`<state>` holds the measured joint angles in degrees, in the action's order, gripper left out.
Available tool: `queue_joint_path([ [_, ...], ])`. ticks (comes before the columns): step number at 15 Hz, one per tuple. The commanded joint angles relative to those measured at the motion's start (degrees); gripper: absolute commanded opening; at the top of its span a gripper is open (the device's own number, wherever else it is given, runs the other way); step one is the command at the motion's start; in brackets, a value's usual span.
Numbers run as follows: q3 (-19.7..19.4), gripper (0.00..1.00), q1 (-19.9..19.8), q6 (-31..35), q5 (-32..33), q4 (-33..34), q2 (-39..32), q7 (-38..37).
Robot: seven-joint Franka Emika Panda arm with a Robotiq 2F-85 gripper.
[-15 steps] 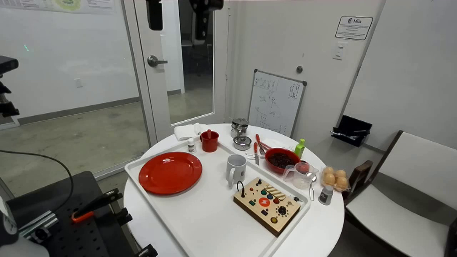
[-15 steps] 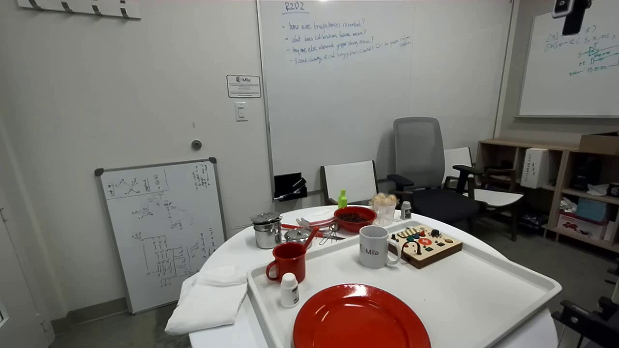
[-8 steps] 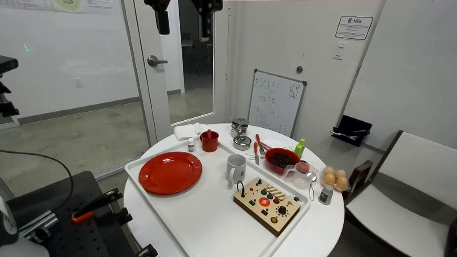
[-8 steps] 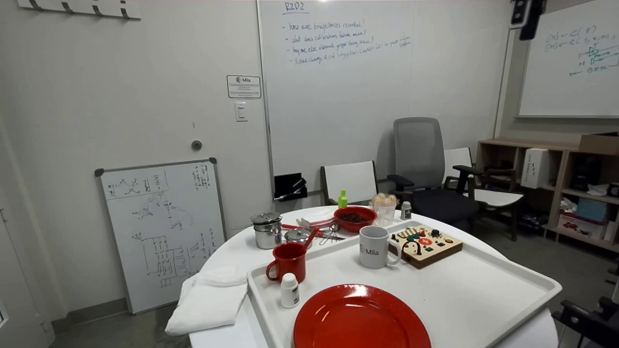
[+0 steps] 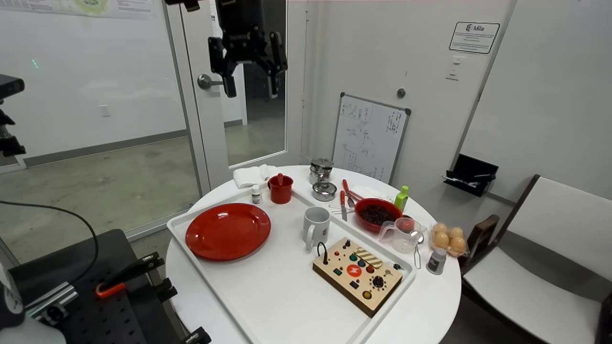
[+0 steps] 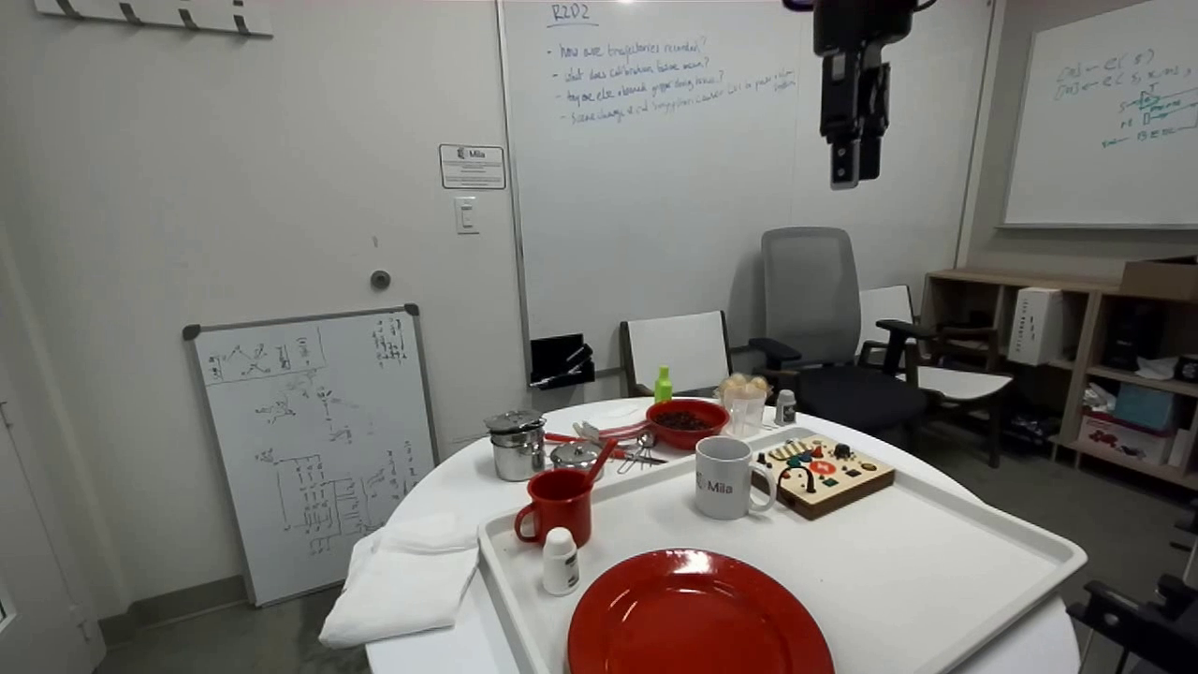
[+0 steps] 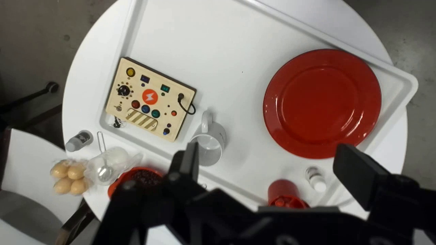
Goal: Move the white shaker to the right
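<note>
The white shaker (image 5: 256,194) stands upright on the white tray (image 5: 282,296), between the red plate (image 5: 228,231) and the red mug (image 5: 280,189). It also shows in an exterior view (image 6: 561,564), and in the wrist view (image 7: 316,179) near the tray's edge. My gripper (image 5: 252,91) is open and empty, high above the table with its fingers pointing down. It also hangs high in an exterior view (image 6: 856,173). In the wrist view the open fingers (image 7: 267,149) frame the tray area. The shaker shows there between them, nearer the right finger, far below.
On the tray are a grey-white mug (image 5: 316,226) and a wooden button box (image 5: 357,274). Beyond it stand steel pots (image 5: 321,170), a red bowl (image 5: 377,214), a measuring cup (image 5: 404,236), eggs (image 5: 448,239) and a grey-capped shaker (image 5: 436,261). A white cloth (image 6: 402,580) lies beside the tray.
My gripper has come down into fuller view and moved left in an exterior view, staying open. The shaker and the other table objects have not moved.
</note>
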<state>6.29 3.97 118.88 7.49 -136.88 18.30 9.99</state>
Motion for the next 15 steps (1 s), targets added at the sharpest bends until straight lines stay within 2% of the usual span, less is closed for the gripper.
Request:
queue_joint_path([
  [1, 0.2, 1.00, 1.1, -0.6, 1.1, 0.7, -2.3, -0.8],
  [3, 0.5, 1.00, 1.4, -0.3, 1.2, 1.0, -4.4, -1.1],
  [8, -0.1, 1.00, 1.3, -0.4, 0.8, 1.1, -3.9, -1.2],
  [12, 0.2, 1.00, 2.4, 4.2, 0.4, 6.0, -13.6, 3.0],
  [15, 1.7, 1.00, 3.1, 6.3, 4.4, 12.8, -23.3, 2.5],
])
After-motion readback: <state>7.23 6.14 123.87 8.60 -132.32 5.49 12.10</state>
